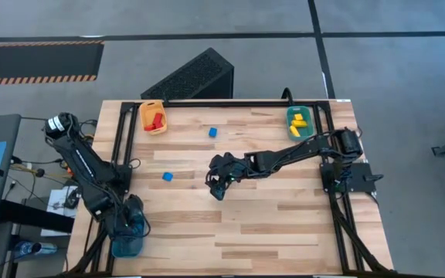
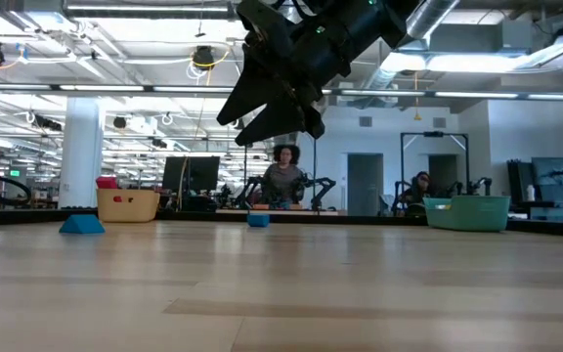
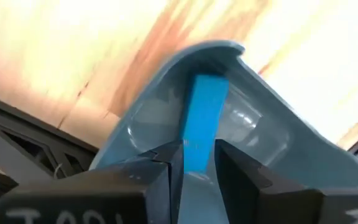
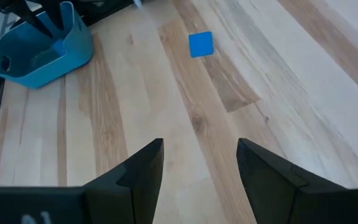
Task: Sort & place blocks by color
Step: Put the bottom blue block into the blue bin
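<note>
Two pincers are at work. The left pincer hangs inside the blue bin at about seven o'clock on the tabletop, a blue bar standing between its fingers; whether they grip it or have just let go, I cannot tell. The right pincer, fingers apart and empty, hovers over the middle of the tabletop, just off centre toward nine o'clock.

Outward from there, one blue cube lies loose near the centre toward nine o'clock, and it is the one showing ahead of the right pincer in its wrist view. A second blue cube lies toward twelve o'clock. At eleven o'clock the orange bin holds the red blocks; at one o'clock the green bin holds the yellow blocks.

By my judgement the sort is mostly done: red and yellow look finished, since none of either colour lies loose on the wood. What remains is blue: the bar being delivered and the two cubes to be carried to the blue bin.
</note>
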`<state>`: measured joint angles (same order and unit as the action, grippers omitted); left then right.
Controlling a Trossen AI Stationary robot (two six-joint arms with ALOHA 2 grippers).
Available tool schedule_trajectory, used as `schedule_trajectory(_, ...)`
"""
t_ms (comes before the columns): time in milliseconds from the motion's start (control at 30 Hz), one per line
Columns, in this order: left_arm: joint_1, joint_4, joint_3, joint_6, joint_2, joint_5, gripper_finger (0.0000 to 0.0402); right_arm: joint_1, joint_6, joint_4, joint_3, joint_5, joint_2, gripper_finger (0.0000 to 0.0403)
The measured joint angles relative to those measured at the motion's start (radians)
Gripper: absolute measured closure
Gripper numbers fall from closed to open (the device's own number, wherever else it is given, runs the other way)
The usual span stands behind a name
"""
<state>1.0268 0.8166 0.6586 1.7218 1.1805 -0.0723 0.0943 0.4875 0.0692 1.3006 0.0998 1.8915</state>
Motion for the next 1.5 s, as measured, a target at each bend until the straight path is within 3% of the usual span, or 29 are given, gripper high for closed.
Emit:
schedule_trajectory(233, 0.0, -0.003, 0.005, 0.046, -0.009, -0.03, 0.0277, -0.014, 0.009, 0.0, 0.0, -0.001, 0.0, 0.018)
schedule_trajectory(400, 0.0, 0.029, 0.058, 0.013, -0.01, 0.006, 0.0241, -0.027, 0.061, -0.001, 0.0, -0.019, 0.0, 0.018)
schedule_trajectory(667, 0.0, 0.166, 0.159, -0.093, -0.01, 0.184, 0.0224, -0.009, 0.171, 0.009, 0.024, 0.014, 0.002, 0.0185)
schedule_trajectory(867, 0.0, 0.187, 0.202, -0.211, -0.01, 0.306, 0.0224, 0.038, 0.17, 0.019, 0.081, 0.146, 0.002, 0.0197)
schedule_trajectory(1067, -0.012, 0.191, 0.205, -0.428, -0.01, 0.498, 0.0224, 0.062, 0.226, 0.198, 0.178, 0.22, 0.002, 0.0197)
schedule_trajectory(1267, -0.153, 0.268, 0.206, -0.643, -0.01, 0.548, 0.0224, 0.132, 0.231, 0.348, 0.236, 0.242, 0.002, 0.0193)
schedule_trajectory(1433, -0.36, 0.304, 0.2, -0.892, -0.01, 0.577, 0.0224, 0.13, 0.165, 0.35, 0.236, 0.231, 0.002, 0.0188)
schedule_trajectory(1500, -0.457, 0.263, 0.174, -1.022, -0.011, 0.539, 0.0224, 0.101, 0.133, 0.349, 0.236, 0.199, 0.002, 0.0186)
